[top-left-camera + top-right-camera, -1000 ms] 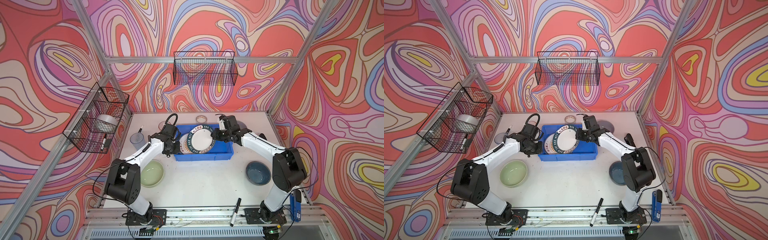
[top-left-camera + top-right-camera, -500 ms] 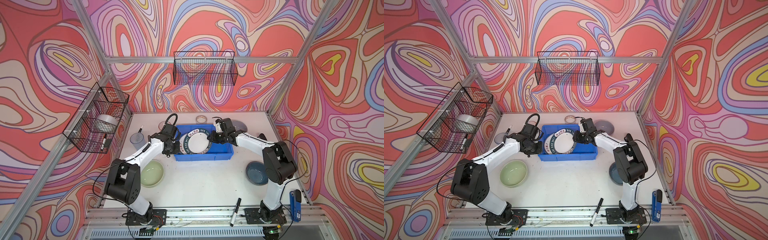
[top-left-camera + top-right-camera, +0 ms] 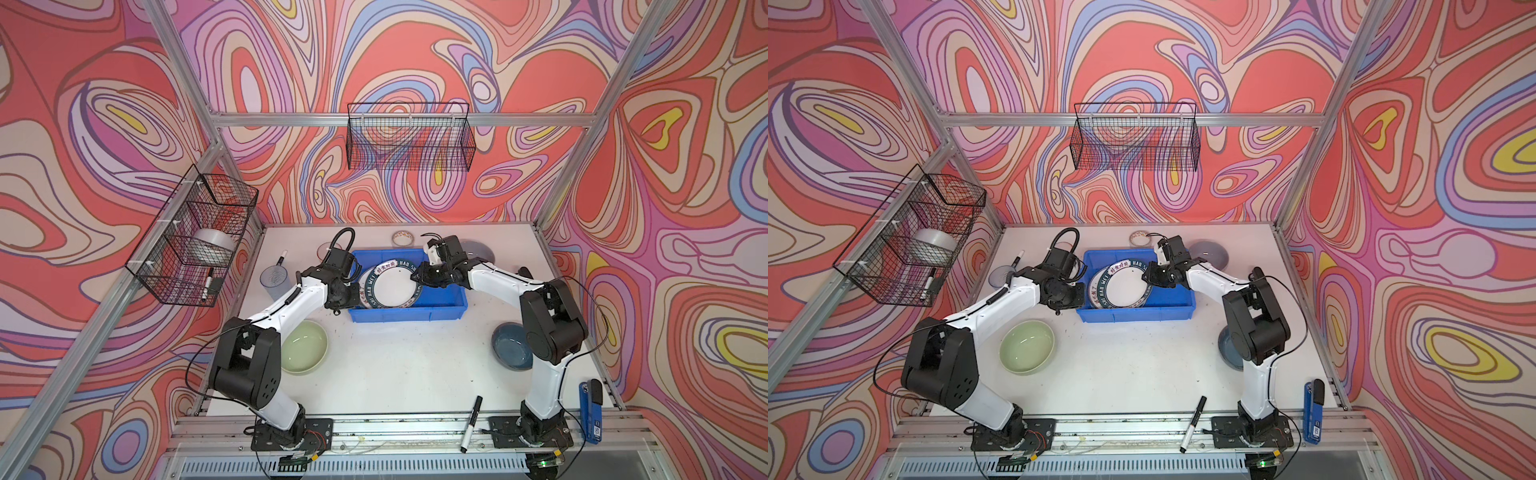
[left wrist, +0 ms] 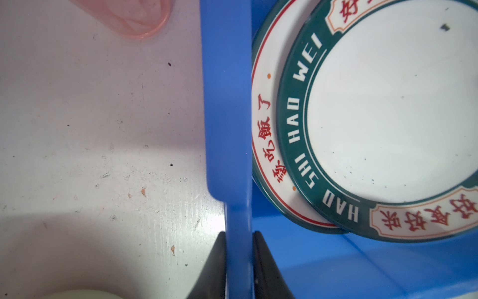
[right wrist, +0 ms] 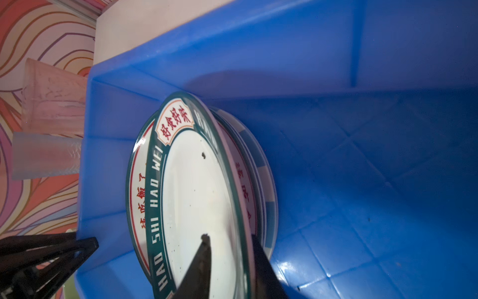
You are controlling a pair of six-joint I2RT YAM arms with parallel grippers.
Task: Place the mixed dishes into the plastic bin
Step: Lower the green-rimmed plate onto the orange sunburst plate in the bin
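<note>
Blue plastic, bright and shallow-walled: the plastic bin (image 3: 409,314) sits at the middle back of the white bench (image 3: 395,374), with three plates stacked in its left half. On top lies a white plate with a dark green lettered rim (image 3: 392,286). Under it, offset toward the bin's left wall, is a second white plate (image 4: 265,124) with red lettering. At the bottom, the right wrist view shows the edge of a blue-and-white striped plate (image 5: 269,202).

The left hand (image 4: 239,234) is clamped on the bin's left wall, one finger outside and one inside, both touching the plastic. The right hand (image 5: 229,236) reaches in from the right and straddles the top plate's rim, one finger over the white face and one under the edge. Its jaws stand somewhat apart (whether they press on the rim I cannot tell).

The other dishes are on the bench outside the bin:
- A pale green bowl (image 3: 303,347) sits front-left, beside the left arm.
- A dark blue bowl (image 3: 509,345) sits front-right, partly behind the right arm.
- A lavender bowl (image 3: 1210,253) sits just beyond the bin's far right corner.
- A bluish tumbler (image 3: 275,278) stands to the bin's left.
- A pink tumbler (image 4: 134,18) is near the bin's far left corner.

A tape roll (image 3: 403,237) lies behind the bin.
</note>
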